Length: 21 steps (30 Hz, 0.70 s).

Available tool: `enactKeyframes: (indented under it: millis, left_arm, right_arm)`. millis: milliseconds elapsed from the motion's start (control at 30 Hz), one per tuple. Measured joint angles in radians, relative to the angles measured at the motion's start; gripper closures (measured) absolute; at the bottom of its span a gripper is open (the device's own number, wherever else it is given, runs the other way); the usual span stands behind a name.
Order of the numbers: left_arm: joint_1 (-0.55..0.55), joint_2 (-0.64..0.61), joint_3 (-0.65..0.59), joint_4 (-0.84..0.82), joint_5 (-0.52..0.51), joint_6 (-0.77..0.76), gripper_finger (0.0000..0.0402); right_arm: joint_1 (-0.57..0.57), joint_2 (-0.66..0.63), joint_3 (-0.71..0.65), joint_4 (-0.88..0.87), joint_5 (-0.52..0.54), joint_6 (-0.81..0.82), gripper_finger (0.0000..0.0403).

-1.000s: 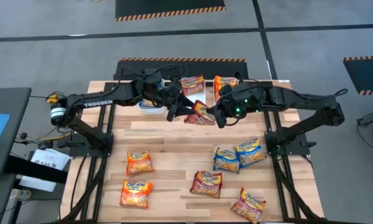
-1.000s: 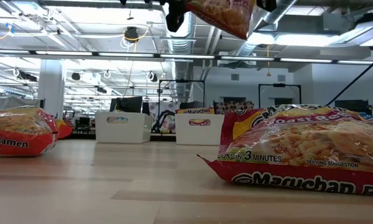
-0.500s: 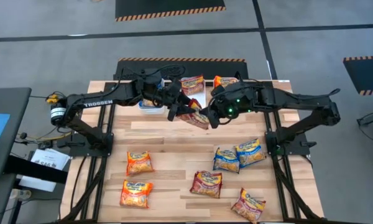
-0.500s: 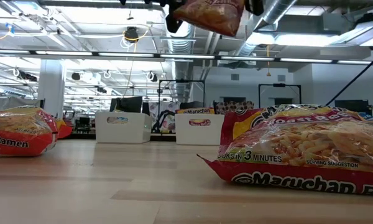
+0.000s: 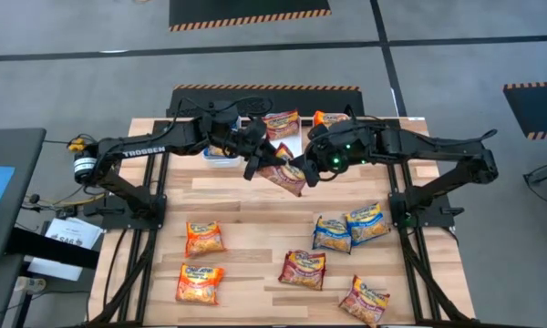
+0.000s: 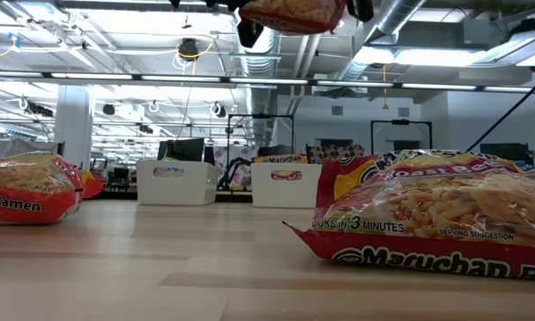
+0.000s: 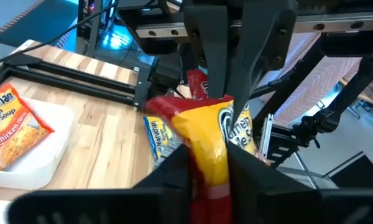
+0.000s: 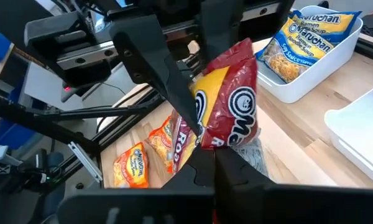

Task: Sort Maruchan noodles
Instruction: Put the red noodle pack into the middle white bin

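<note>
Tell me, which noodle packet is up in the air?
The maroon packet, held above the table between both grippers; all other packets lie on the table or in bins.

Eleven noodle packets point(image 5: 303, 269), three white bins point(image 6: 174, 183)

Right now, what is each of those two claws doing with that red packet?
Left gripper: closed on the maroon noodle packet.
Right gripper: shut on the same packet, held in the air between both arms.

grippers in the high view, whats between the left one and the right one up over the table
A single maroon packet hangs between the left gripper and the right gripper, with both shut on it. The high view shows this, and both wrist views confirm the two grips.
</note>
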Motion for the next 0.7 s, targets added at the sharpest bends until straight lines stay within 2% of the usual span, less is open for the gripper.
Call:
enactKeyframes:
  millis: [167,400,700]
  left_arm:
    - [0.000,0.000,0.001,0.001,0.001,0.021,0.0396]
    - [0.000,-0.001,0.001,-0.002,0.024,0.061,0.0401]
    - [0.043,-0.010,0.001,-0.048,0.025,0.123,0.0401]
  right_arm:
    - [0.000,0.000,0.000,-0.002,-0.003,0.010,0.0380]
    - [0.000,0.000,0.000,0.002,-0.008,-0.031,0.0338]
    - [-0.057,-0.023,0.003,0.027,-0.006,-0.012,0.0247]
